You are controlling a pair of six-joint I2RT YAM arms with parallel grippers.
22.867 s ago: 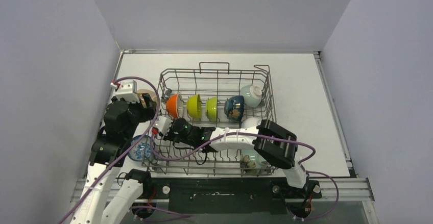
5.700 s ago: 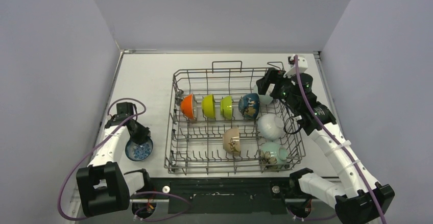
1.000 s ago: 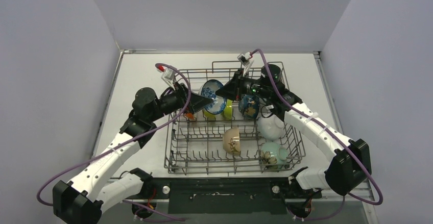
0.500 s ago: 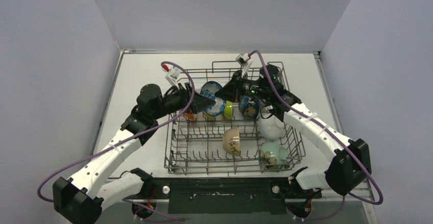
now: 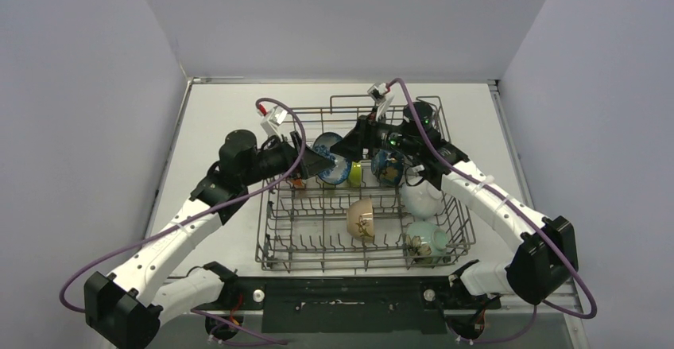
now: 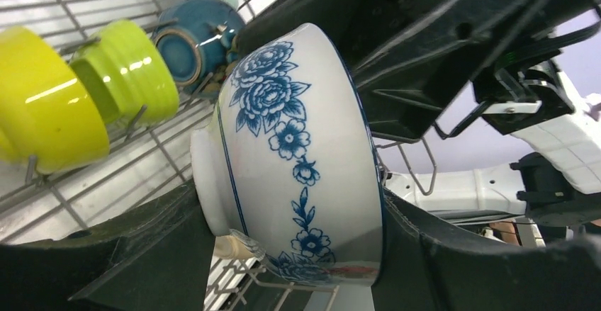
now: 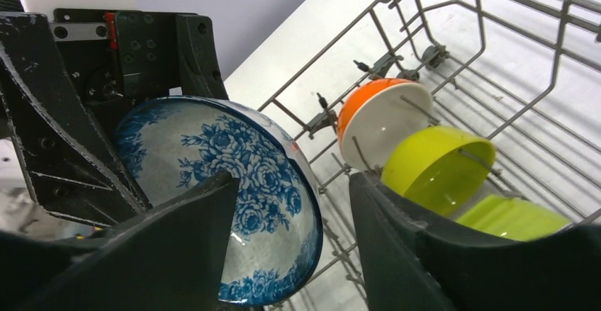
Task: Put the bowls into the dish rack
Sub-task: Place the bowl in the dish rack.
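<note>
Clamped in left gripper, above dish rack's far-left rows: blue-patterned bowl. Edged nearer to rack's front than half a second ago; right gripper's jaws spread, flanking rim. Probably handover before slotting.

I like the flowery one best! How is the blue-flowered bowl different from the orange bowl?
The blue-flowered bowl is white with a painted pattern; the orange bowl is plain orange outside, white inside. The blue-flowered bowl is held up in the jaws of the left gripper; the orange bowl stands among the tines of the dish rack. Both are small round bowls tipped on edge.
</note>
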